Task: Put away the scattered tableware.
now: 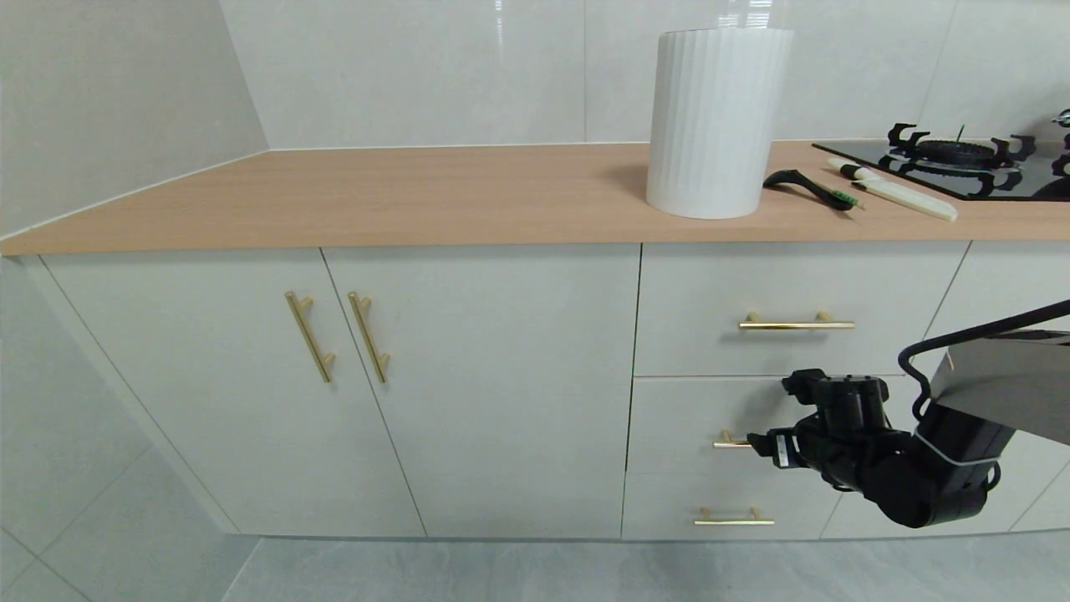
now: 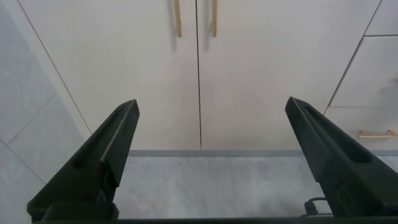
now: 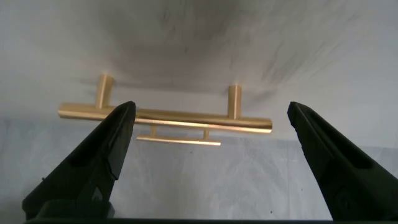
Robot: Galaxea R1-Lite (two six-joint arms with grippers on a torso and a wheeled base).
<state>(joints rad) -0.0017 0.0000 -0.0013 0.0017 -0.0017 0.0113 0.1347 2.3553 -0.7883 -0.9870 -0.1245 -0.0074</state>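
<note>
On the wooden counter, a black-handled utensil and a long white utensil lie beside a tall white ribbed container. Below them, my right gripper is at the middle drawer's gold handle. In the right wrist view the gripper is open, its fingers standing on either side of that handle and apart from it. My left gripper is open and holds nothing, low down and facing the cabinet doors.
A gas hob sits at the counter's right end. The top drawer and the bottom drawer have gold handles too. Two cabinet doors with gold handles are to the left. Grey tiled floor lies below.
</note>
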